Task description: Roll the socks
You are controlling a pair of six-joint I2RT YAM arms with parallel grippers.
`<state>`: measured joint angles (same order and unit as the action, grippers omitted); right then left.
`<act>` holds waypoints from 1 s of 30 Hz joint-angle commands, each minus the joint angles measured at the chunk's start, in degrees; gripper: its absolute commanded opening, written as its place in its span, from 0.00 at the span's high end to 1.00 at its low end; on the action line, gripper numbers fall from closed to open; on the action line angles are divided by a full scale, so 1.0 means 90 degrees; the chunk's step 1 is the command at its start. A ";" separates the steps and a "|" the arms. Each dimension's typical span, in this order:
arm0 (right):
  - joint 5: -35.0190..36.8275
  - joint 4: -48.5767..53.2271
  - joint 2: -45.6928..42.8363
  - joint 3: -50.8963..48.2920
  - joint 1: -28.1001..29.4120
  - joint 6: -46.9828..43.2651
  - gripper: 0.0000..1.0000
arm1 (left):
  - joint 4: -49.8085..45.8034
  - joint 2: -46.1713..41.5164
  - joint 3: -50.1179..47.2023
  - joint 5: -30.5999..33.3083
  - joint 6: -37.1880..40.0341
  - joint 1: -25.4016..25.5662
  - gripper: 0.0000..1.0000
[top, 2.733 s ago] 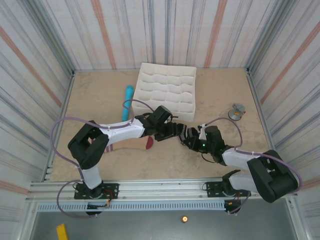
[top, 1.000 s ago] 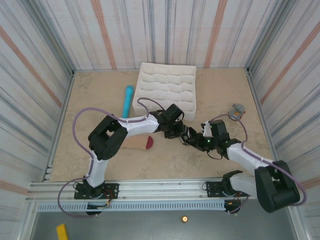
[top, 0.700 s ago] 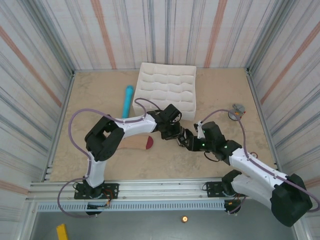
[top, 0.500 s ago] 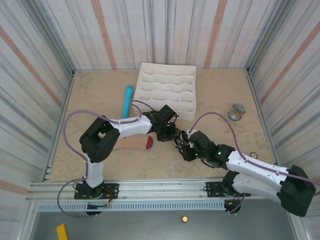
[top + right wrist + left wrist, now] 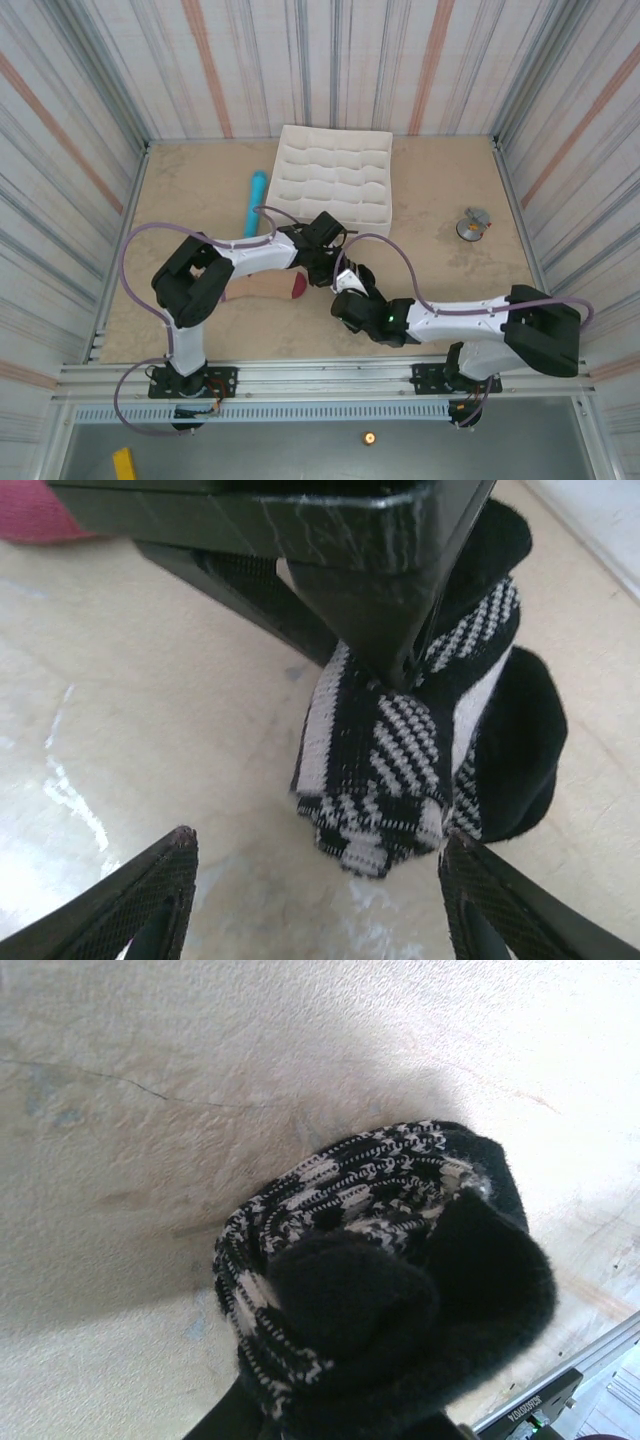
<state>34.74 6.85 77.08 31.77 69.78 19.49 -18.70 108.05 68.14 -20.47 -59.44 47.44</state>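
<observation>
The black sock with white stripes is bunched into a roll. My left gripper is shut on its top and holds it against the table. In the left wrist view the roll covers the fingers. My right gripper is open just in front of the roll, one fingertip on each side of its lower edge, the right fingertip close to the fabric. The beige sock lies flat to the left, its maroon toe pointing at the roll.
A white divided tray stands at the back centre. A light-blue cylinder lies left of it. A small grey object sits at the right. Striped walls close in the table on three sides.
My right gripper has opened off the black sock, and its arm has swung left. The left gripper has closed on the roll.
</observation>
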 commanded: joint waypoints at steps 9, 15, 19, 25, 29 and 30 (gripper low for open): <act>0.0599 -0.0982 0.0607 -0.0036 -0.0082 -0.0147 0.39 | -0.0322 -0.0242 -0.0563 0.0020 -0.0227 -0.0125 0.95; 0.0174 -0.1103 0.0447 -0.0358 -0.0352 0.0245 0.69 | 0.0153 -0.0346 -0.0767 -0.0040 -0.0371 -0.0116 0.81; -0.0537 -0.1298 0.0215 -0.0687 -0.0627 0.0424 0.79 | 0.0478 -0.0542 -0.0934 0.0009 -0.0493 -0.0125 0.43; -0.2000 -0.1481 -0.0015 -0.1049 -0.1340 0.0816 0.87 | 0.0565 -0.0821 -0.0930 0.0195 -0.0413 -0.0125 0.23; -0.3032 -0.1805 -0.0206 -0.1419 -0.1978 0.1173 0.92 | 0.0712 -0.1070 -0.1063 0.0406 -0.0319 -0.0134 0.17; -0.3318 -0.1888 -0.0272 -0.1509 -0.2162 0.1266 0.92 | 0.0873 -0.1156 -0.1131 0.0446 -0.0291 -0.0135 0.16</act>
<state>15.16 -14.35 74.24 21.96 53.28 26.33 -12.01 101.10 59.53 -18.79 -63.18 46.33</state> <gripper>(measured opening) 0.176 0.835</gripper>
